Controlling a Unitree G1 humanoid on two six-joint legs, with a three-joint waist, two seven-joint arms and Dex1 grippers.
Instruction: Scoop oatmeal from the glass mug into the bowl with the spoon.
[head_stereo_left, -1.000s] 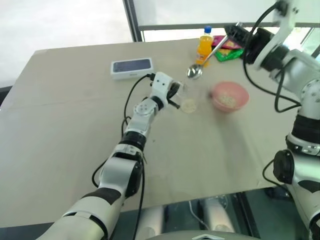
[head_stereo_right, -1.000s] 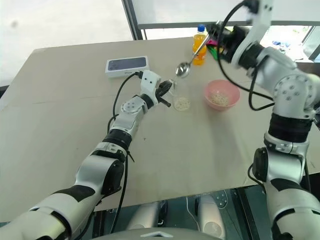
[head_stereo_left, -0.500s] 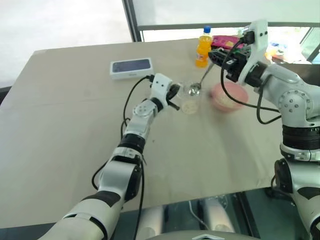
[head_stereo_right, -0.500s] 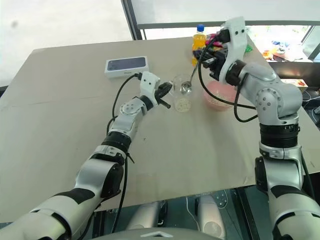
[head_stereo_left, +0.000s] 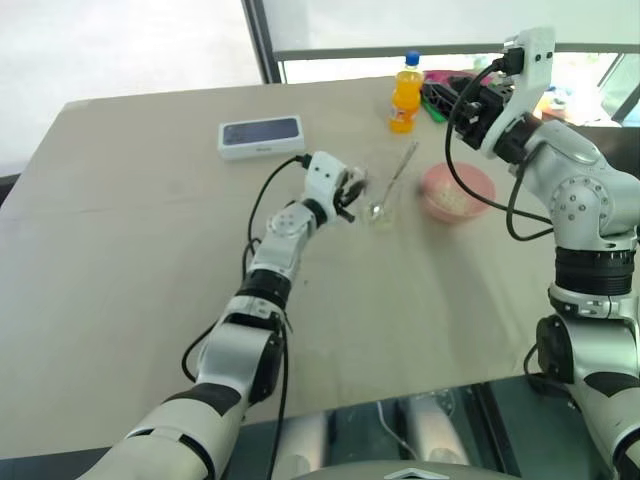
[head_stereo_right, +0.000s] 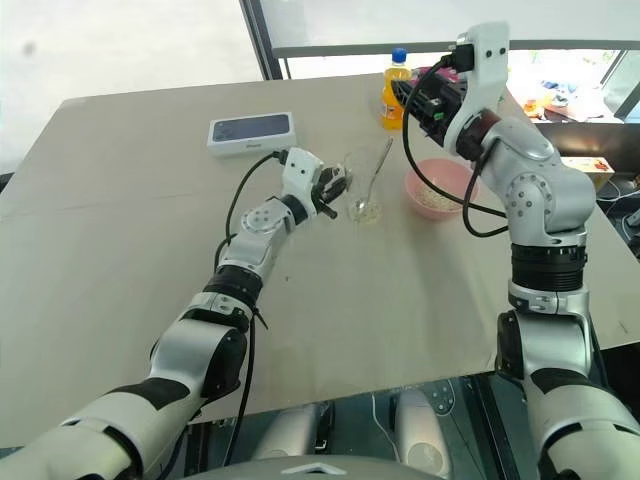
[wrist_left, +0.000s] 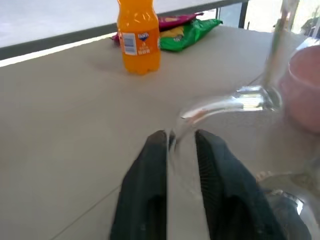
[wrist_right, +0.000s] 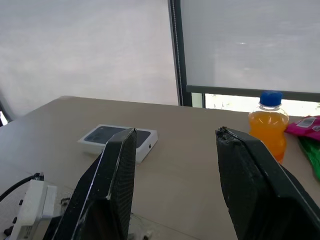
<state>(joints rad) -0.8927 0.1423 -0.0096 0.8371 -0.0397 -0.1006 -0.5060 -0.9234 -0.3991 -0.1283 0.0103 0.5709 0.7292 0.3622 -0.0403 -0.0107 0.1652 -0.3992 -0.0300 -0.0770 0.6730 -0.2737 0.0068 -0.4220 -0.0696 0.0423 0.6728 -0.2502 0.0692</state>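
Observation:
The glass mug (head_stereo_left: 381, 196) stands on the table with pale oatmeal (head_stereo_left: 379, 214) at its bottom. The spoon (head_stereo_left: 396, 178) leans inside it, head down, handle slanting up towards the far right; nothing holds it. My left gripper (wrist_left: 181, 137) is open a little, its fingers on either side of the mug's handle (wrist_left: 220, 104). Just right of the mug sits the pink bowl (head_stereo_left: 478, 185) with oatmeal flakes (head_stereo_left: 452, 201) in it. My right gripper (wrist_right: 176, 132) is open and empty, hanging above and behind the bowl.
An orange drink bottle (head_stereo_left: 407, 92) and snack packets (wrist_left: 190, 27) stand at the table's far edge behind the mug. A white phone box (head_stereo_left: 262, 136) lies at the far left. The near half of the table is bare.
My right gripper let go of the spoon, which now rests in the mug, and moved down a little. My left fingers have parted slightly around the mug's handle.

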